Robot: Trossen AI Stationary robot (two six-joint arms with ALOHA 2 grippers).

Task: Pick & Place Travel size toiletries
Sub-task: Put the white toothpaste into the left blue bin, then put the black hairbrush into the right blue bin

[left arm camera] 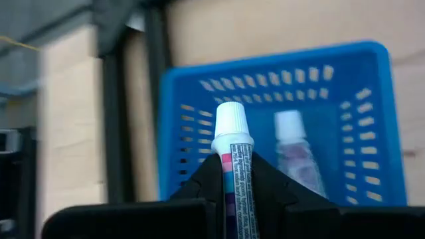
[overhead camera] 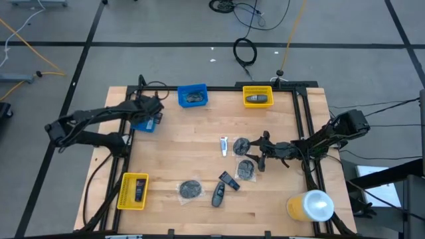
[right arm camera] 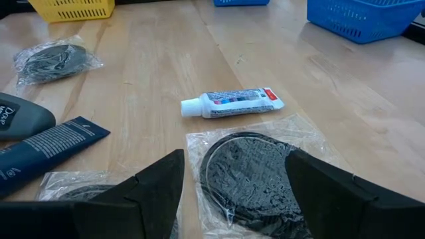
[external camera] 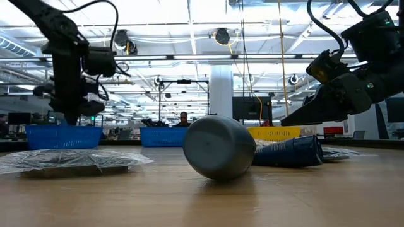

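Left gripper [left arm camera: 232,192] is clenched on a small white tube [left arm camera: 234,166], holding it above the blue bin [left arm camera: 345,73] at the surface's left edge, where another tube [left arm camera: 292,149] already lies (the far blue bin [overhead camera: 192,95], far yellow bin [overhead camera: 257,96] and near yellow bin [overhead camera: 133,191] each hold something too). Right gripper [right arm camera: 236,182], released and wide, hovers over a wrapped dark pad [right arm camera: 249,176] mid-surface. Left to sort, I judge: a third tube [right arm camera: 232,103], further pads [overhead camera: 190,189] and dark oblong pieces [overhead camera: 228,180].
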